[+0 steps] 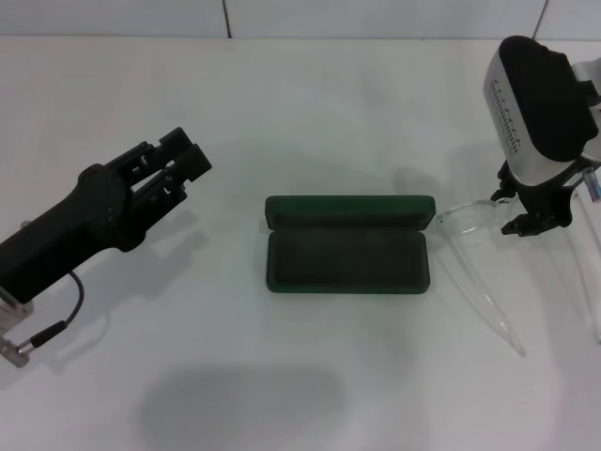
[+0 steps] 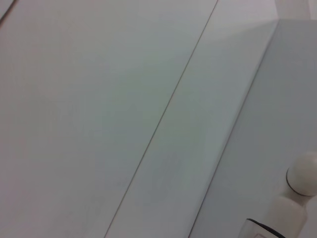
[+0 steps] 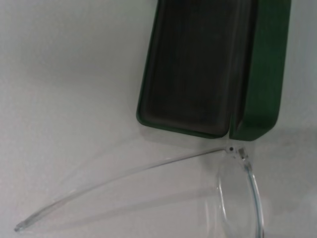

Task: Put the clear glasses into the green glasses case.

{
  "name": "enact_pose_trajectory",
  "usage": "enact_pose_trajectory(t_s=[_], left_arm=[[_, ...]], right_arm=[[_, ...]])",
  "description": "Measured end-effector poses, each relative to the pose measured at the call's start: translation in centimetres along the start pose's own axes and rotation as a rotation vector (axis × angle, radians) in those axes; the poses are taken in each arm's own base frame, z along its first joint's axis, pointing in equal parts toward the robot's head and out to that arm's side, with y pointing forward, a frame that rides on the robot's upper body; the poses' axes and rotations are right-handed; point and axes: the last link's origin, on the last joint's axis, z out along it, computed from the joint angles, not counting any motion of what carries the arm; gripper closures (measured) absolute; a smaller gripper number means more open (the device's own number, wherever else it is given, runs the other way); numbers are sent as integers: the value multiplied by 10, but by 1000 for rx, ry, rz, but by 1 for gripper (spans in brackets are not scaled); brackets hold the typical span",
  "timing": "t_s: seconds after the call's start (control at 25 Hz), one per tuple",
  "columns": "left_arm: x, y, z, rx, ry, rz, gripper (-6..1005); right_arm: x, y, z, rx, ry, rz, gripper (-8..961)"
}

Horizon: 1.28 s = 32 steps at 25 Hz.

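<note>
The green glasses case (image 1: 348, 257) lies open in the middle of the white table, lid folded back toward the far side, dark inside with nothing in it. To its right rest the clear glasses (image 1: 470, 214), arms unfolded and stretching toward the near edge. My right gripper (image 1: 537, 224) hovers open just over their front, close to the lens. The right wrist view shows the case (image 3: 198, 64), one lens (image 3: 238, 198) and one long thin arm of the glasses (image 3: 124, 176) on the table. My left gripper (image 1: 183, 160) is parked at the left, well away from the case.
The white table (image 1: 310, 103) runs back to a pale tiled wall. A cable (image 1: 66, 301) hangs from the left arm near the table's left edge. The left wrist view shows only pale panels and a white knob (image 2: 302, 174).
</note>
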Motion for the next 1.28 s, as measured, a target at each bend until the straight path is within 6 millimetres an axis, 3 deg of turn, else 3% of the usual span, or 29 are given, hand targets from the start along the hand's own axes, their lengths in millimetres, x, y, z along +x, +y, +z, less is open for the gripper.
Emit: enact_pose_trajectory(t_s=[0.36, 0.52, 0.92, 1.28], left_arm=[[-2, 0, -1, 3, 0, -3, 686], [-2, 0, -1, 4, 0, -3, 690], [-2, 0, -2, 5, 0, -4, 701], [-1, 3, -2, -12, 5, -5, 710]], right_arm=[[-1, 0, 0, 1, -6, 2, 623], [0, 0, 0, 2, -7, 8, 819], [0, 8, 0, -10, -2, 15, 854], [1, 26, -18, -4, -42, 32, 856]])
